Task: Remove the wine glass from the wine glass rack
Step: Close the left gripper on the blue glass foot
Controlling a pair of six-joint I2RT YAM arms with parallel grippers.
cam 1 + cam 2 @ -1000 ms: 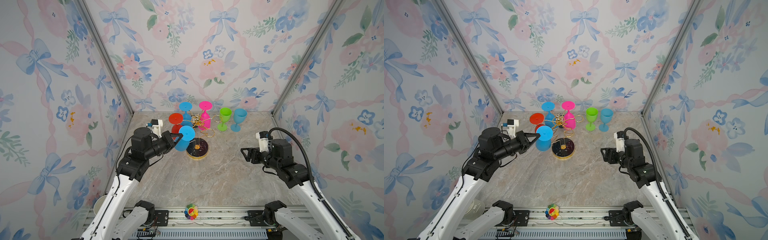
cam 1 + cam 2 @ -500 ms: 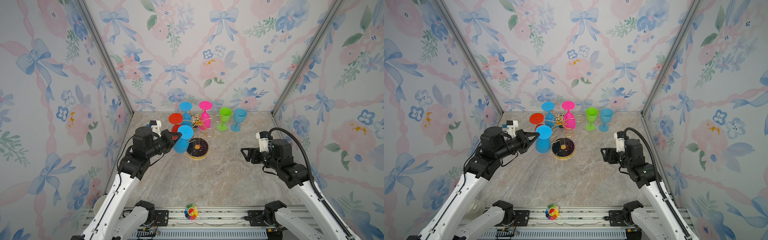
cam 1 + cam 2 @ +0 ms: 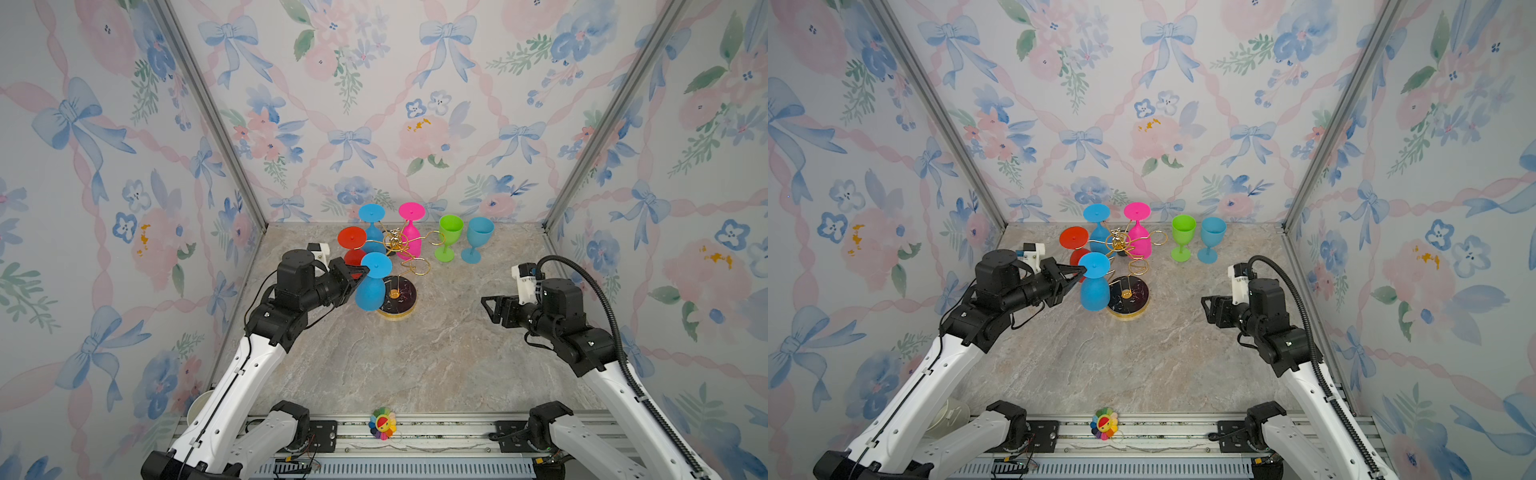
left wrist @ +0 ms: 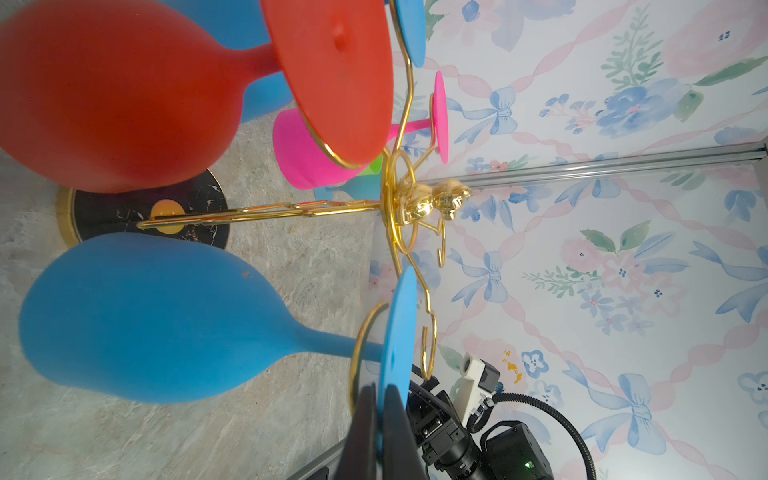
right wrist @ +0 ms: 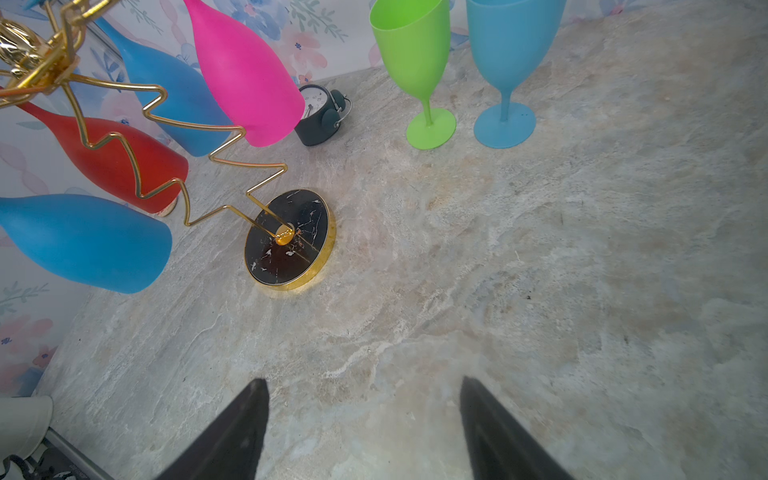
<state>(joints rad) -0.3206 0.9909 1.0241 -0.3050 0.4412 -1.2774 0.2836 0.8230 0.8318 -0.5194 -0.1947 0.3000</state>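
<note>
The gold wine glass rack stands on its round black base near the back, left of the middle. A blue wine glass hangs upside down from the front left loop. Its stem still sits in that loop. My left gripper is shut on the rim of this glass's foot. A red glass, another blue one and a pink one also hang there. My right gripper hovers open and empty, well right of the rack.
A green glass and a blue glass stand upright right of the rack. A small dark alarm clock sits behind the rack. A rainbow flower toy lies at the front rail, and a white cup at the front left.
The left gripper and the blue glass have shifted only slightly sideways; the glass still hangs in its loop. The right arm has not moved.
</note>
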